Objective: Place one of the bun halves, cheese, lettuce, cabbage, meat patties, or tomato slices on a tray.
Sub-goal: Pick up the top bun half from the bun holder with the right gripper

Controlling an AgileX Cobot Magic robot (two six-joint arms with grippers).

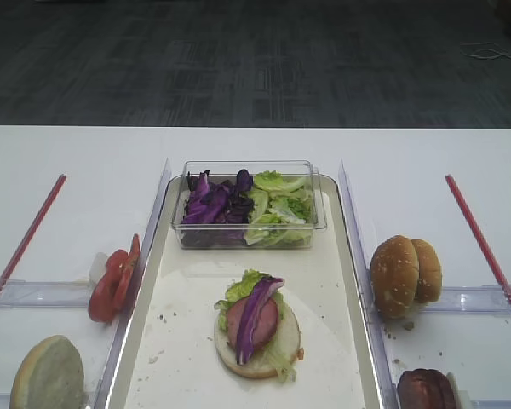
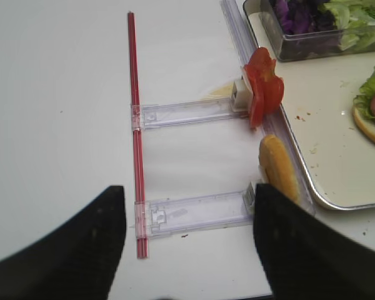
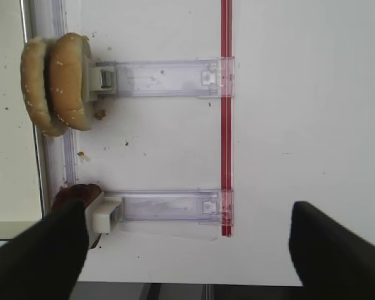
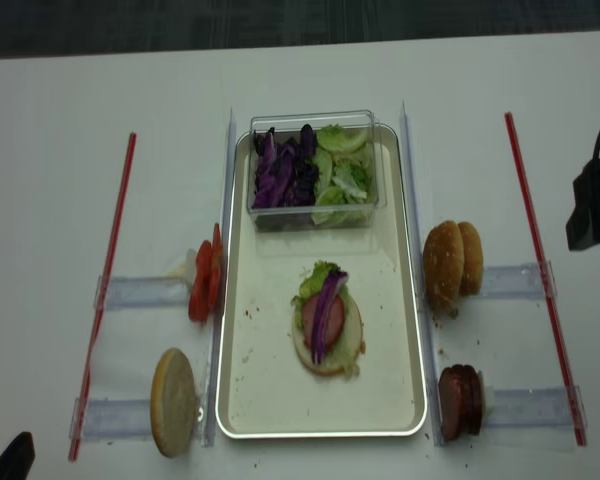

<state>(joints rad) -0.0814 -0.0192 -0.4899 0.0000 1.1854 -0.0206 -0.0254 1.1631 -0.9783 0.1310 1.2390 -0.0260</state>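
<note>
The silver-rimmed tray (image 1: 351, 256) holds a flat bun bottom (image 1: 257, 331) stacked with lettuce, meat and a cabbage strip. Two seeded bun halves (image 1: 395, 275) (image 3: 65, 81) stand on edge right of the tray, with the meat patties (image 1: 426, 390) (image 3: 72, 194) nearer me. Tomato slices (image 1: 111, 285) (image 2: 262, 90) stand left of the tray. Purple cabbage (image 1: 211, 204) and lettuce (image 1: 281, 204) fill a clear box. No cheese shows. My right gripper (image 3: 187, 250) is open above the table beside the patties. My left gripper (image 2: 187, 244) is open, holding nothing.
A pale seedless bun half (image 1: 48, 375) (image 2: 278, 165) stands at the tray's near left. Clear plastic rails (image 3: 165, 206) (image 2: 200, 209) and red strips (image 1: 481, 239) (image 2: 136, 125) lie on the white table on both sides. The clear box (image 1: 249, 223) sits at the tray's far end.
</note>
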